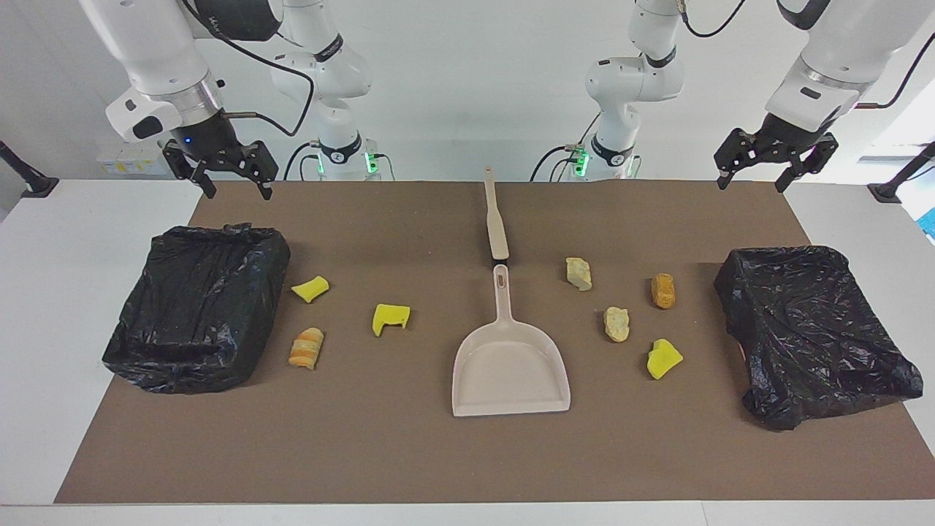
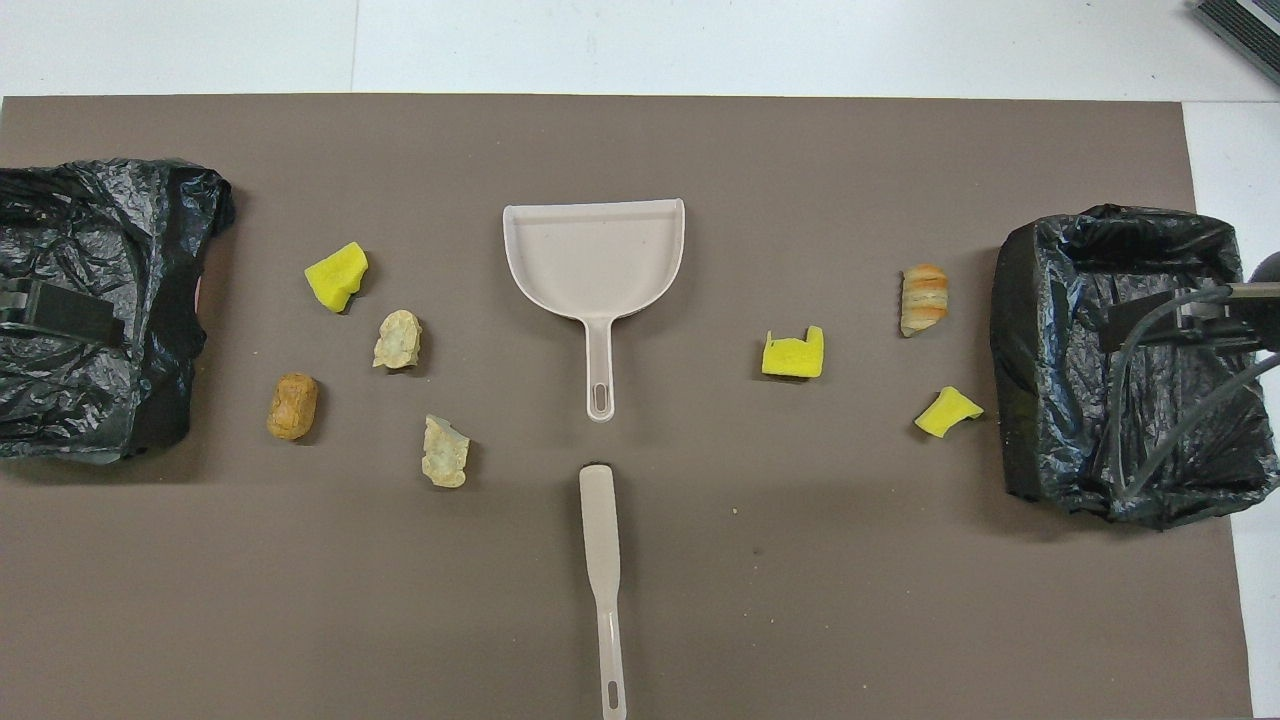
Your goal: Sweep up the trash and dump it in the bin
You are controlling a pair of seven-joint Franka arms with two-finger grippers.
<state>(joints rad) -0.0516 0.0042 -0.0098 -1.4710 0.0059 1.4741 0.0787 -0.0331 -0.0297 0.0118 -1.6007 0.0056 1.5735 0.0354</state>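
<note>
Seven scraps of trash (image 1: 391, 318) lie around the dustpan (image 1: 510, 369); left gripper (image 1: 757, 169) and right gripper (image 1: 232, 177) hang empty, jaws spread.

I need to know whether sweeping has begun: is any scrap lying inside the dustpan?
No: the dustpan holds nothing, and all seven scraps lie on the brown mat beside it.

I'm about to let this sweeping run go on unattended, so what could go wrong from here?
1. The trash lies in two groups either side of the dustpan; sweeping may scatter light pieces like the yellow sponge chunk rather than gather them.
2. The brush lies flat, end to end with the dustpan handle; grasping it may nudge the pan.
3. The bin liner at the left arm's end looks slumped, so dumped scraps might miss.
</note>
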